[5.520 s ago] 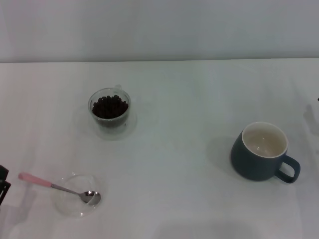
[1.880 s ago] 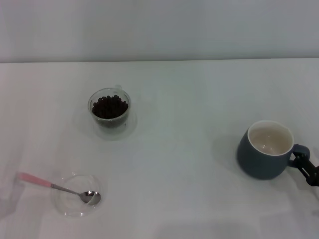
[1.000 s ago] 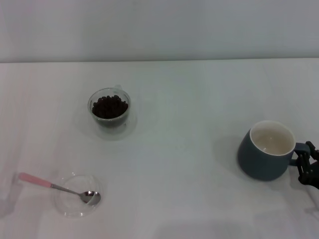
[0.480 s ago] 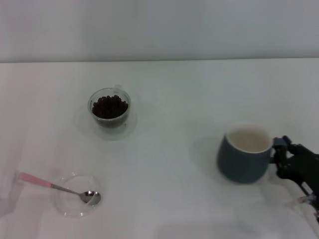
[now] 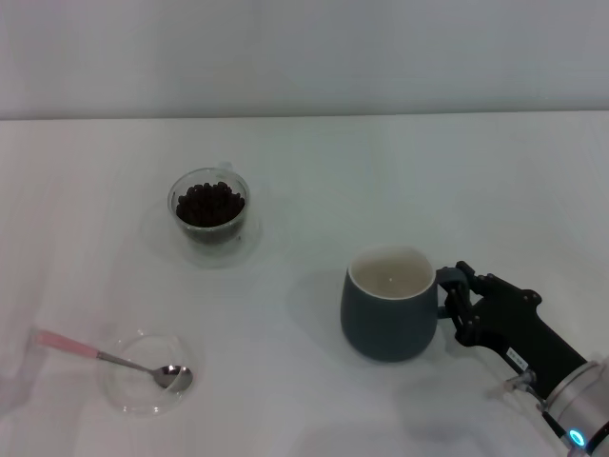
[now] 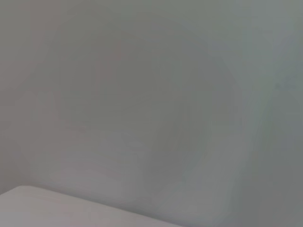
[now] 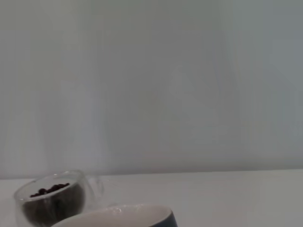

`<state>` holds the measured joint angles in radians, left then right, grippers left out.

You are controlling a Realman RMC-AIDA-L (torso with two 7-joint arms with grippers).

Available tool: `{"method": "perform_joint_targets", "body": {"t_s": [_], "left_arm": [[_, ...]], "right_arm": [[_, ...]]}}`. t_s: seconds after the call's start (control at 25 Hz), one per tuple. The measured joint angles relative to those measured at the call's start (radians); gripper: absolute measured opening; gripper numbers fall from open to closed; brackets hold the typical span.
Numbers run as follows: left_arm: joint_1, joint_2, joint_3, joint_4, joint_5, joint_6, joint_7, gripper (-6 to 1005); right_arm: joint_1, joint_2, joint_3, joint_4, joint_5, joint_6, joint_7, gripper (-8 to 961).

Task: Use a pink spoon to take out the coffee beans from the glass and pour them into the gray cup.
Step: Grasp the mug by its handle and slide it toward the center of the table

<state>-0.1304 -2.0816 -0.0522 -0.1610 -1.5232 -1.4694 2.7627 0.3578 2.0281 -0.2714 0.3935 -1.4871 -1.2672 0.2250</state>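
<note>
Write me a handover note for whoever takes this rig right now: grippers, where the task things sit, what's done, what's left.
Right gripper: shut on the gray cup by its handle, near table centre-right.
Left gripper: not in view.
Glass: full of coffee beans, far left of the cup.
Pink spoon: untouched, bowl resting in the clear dish at front left.
Done: cup gripped; it is empty inside.
Left: pick up the spoon, scoop the beans, pour them into the cup.
</note>
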Motion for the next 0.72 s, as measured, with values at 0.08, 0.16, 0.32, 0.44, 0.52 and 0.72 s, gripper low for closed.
{"method": "perform_joint_targets", "body": {"t_s": [0.08, 0.16, 0.32, 0.44, 0.52, 0.72], "left_arm": [[0.000, 0.000, 0.000, 0.000, 0.000, 0.000, 0.000, 893], [0.000, 0.000, 0.000, 0.000, 0.000, 0.000, 0.000, 893], [-0.002, 0.000, 0.000, 0.000, 0.000, 0.000, 0.000, 892], [-0.002, 0.000, 0.000, 0.000, 0.000, 0.000, 0.000, 891], [-0.002, 0.000, 0.000, 0.000, 0.000, 0.000, 0.000, 891], [-0.002, 0.000, 0.000, 0.000, 0.000, 0.000, 0.000, 892]], "right_arm": [[0.007, 0.000, 0.000, 0.010, -0.001, 0.006, 0.000, 175], [0.012, 0.000, 0.000, 0.017, -0.001, 0.014, 0.000, 175], [0.016, 0.000, -0.002, 0.017, -0.001, 0.024, 0.000, 175], [0.016, 0.000, -0.002, 0.011, -0.019, 0.029, -0.004, 175], [0.017, 0.000, 0.001, 0.010, -0.035, 0.041, -0.006, 175], [0.017, 0.000, 0.001, 0.009, -0.038, 0.050, -0.005, 171]]}}
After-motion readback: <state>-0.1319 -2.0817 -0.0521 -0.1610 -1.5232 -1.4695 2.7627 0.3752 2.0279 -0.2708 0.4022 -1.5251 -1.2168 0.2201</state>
